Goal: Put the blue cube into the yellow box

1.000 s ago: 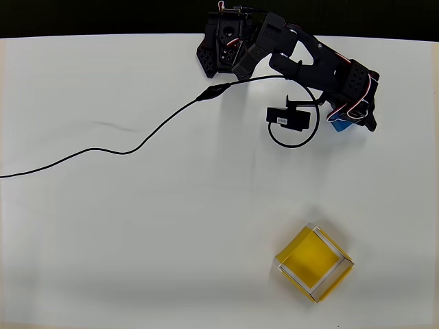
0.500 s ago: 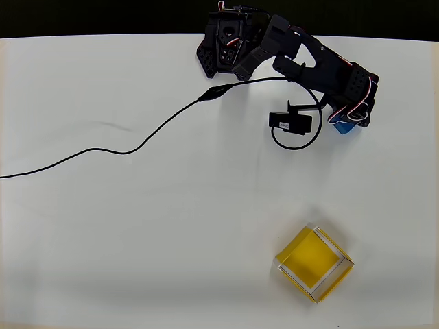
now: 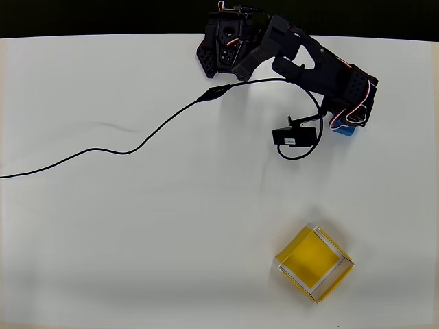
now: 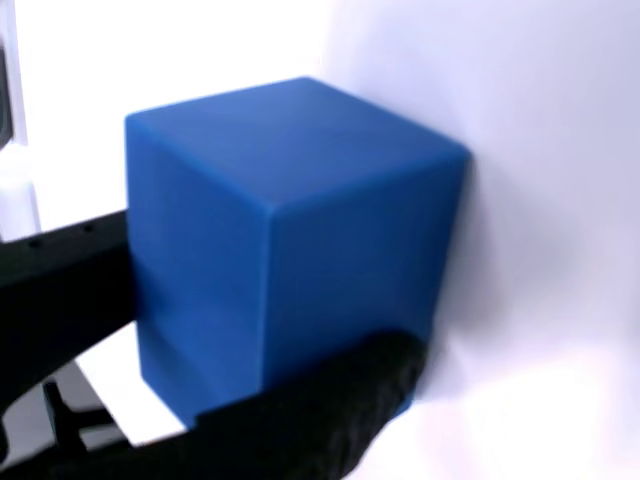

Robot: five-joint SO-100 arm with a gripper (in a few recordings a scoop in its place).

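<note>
Overhead view: pincer (image 3: pixel 347 125) grips the blue cube (image 3: pixel 345 130) near the tabletop's (image 3: pixel 137 233) far right edge. Yellow box (image 3: pixel 315 264) sits well apart, near the front edge.

On my white table (image 3: pixel 103 240) I count one blue cube (image 3: pixel 346 131), seen large in my wrist view (image 4: pixel 290 240), and one yellow box (image 3: pixel 314 264). One black cable (image 3: pixel 123 151) crosses the surface. I have one gripper (image 3: pixel 348 123) with two fingers (image 4: pixel 310 420), and one small black camera (image 3: pixel 293 137) hanging on its looped lead.
</note>
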